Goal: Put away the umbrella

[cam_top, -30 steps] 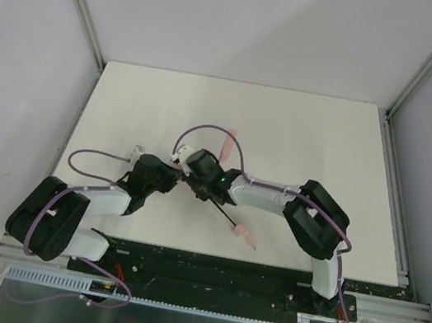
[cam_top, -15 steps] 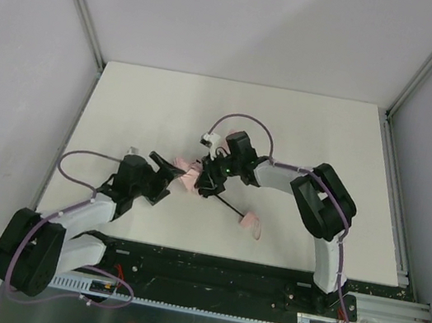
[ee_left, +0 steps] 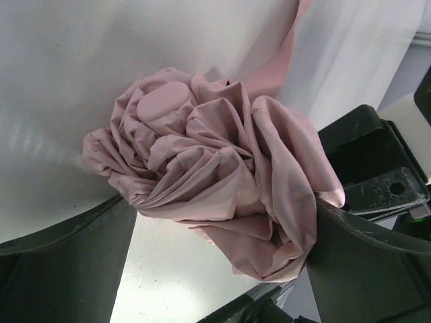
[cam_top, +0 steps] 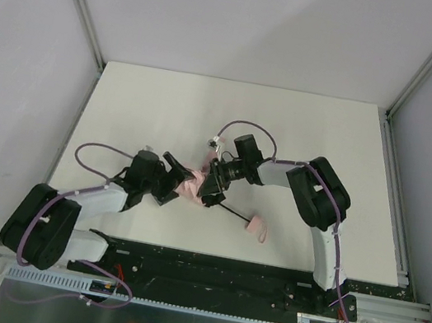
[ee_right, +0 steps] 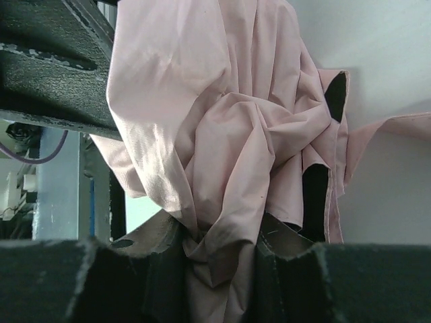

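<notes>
The umbrella (cam_top: 195, 183) lies approx mid-table (cam_top: 143, 98), a bit toward the near edge. Its pale pink cloth is crumpled into a wad, w/ both grippers on it. The thin black shaft (cam_top: 232, 212) runs from the wad toward the table's right-near side. It ends in a small pink handle (cam_top: 255, 222) lying flat, w/ the loop strap (cam_top: 260, 236) just nearer the edge.

L gripper (cam_top: 177, 180) comes in from the table's left side. In the L wrist view its dark fingers (ee_left: 67, 269) sit either side of the wad, cloth pressed against both. They are fully open around the cloth, not clamped on it. A round pink cap (ee_left: 165, 104) shows atop the folds, and a pink strip (ee_left: 279, 60) trails away over the white surface.

R gripper (cam_top: 213, 188) comes in from the table's right side, opposite the L one. In the R wrist view its fingers (ee_right: 289, 282) are nearly together, w/ a fold of cloth pinched in the narrow gap. The rest of the cloth billows up past them.
</notes>
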Robot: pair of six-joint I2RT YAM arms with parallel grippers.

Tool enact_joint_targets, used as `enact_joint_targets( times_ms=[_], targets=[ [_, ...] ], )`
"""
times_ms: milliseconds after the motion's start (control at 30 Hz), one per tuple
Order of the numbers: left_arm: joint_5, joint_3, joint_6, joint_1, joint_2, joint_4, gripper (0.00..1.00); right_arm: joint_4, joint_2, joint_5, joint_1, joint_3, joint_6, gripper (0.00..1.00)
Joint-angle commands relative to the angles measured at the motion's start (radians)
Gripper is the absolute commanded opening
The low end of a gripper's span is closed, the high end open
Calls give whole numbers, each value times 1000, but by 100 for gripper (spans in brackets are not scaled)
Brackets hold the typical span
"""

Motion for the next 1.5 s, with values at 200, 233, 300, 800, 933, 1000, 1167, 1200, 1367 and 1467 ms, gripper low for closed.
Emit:
enact_joint_targets(
  times_ms=[200, 233, 300, 800, 933, 1000, 1167, 1200, 1367, 1467],
  targets=[
    [-110, -30, -80, -17, -274, -92, 99, -206, 75, 121, 1, -43, -66, 0],
    [-99, -9, -93, -11, -278, -124, 99, -210, 71, 124, 2, -43, -69, 0],
    [-49, 41, -115, -1, -251, -174, 99, -212, 64, 131, 3, -43, -73, 0],
    [-9, 377, -71, 7, 65, -527, 99, -233, 48, 185, 23, -41, -88, 0],
    [-18, 345, -89, 5, 103, -535, 99, -236, 46, 190, 26, -40, -89, 0],
    [-26, 333, -87, 2, 113, -539, 99, -239, 48, 193, 27, -40, -89, 0],
    [-64, 300, -98, -17, 121, -540, 97, -242, 48, 196, 32, -39, -89, 0],
    [-75, 295, -97, -22, 126, -540, 97, -241, 49, 197, 31, -39, -89, 0],
    [-139, 251, -86, -49, 138, -505, 99, -239, 53, 194, 32, -35, -89, 0],
    [-155, 168, -95, -52, 129, -378, 99, -248, 51, 197, 32, -31, -89, 0]
  ],
)
